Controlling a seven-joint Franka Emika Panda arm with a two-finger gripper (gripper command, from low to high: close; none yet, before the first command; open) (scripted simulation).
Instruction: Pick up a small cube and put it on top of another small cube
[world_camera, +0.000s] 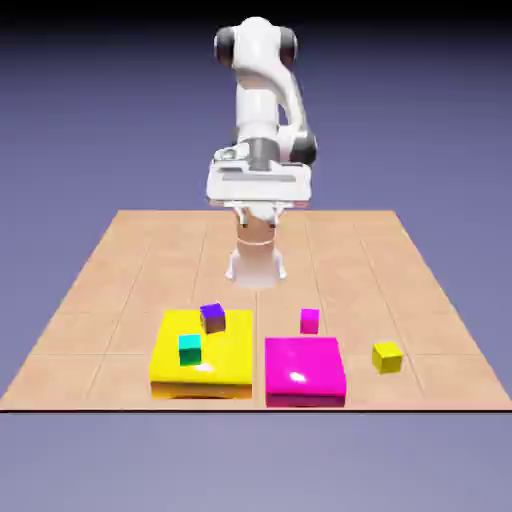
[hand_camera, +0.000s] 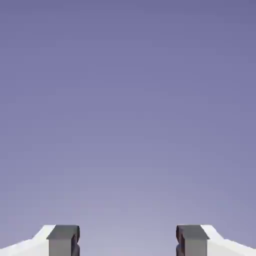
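Yellow slab (world_camera: 225, 362): I see two small cubes resting on top, a purple cube (world_camera: 212, 317) at its far edge and a teal cube (world_camera: 190, 348) nearer the exterior view's left.
Magenta slab (world_camera: 305, 371): bare top, just beside the yellow one.
Small magenta cube (world_camera: 310, 320): on the table (world_camera: 120, 290), just behind the magenta slab.
Yellow cube (world_camera: 387, 357): alone on the table, toward the exterior view's right.
Gripper (hand_camera: 128, 242): I read it spread wide, nothing between the fingertips (hand_camera: 63, 239); hand view shows only backdrop.
Cube versus gripper: well apart; hand raised high near the base.
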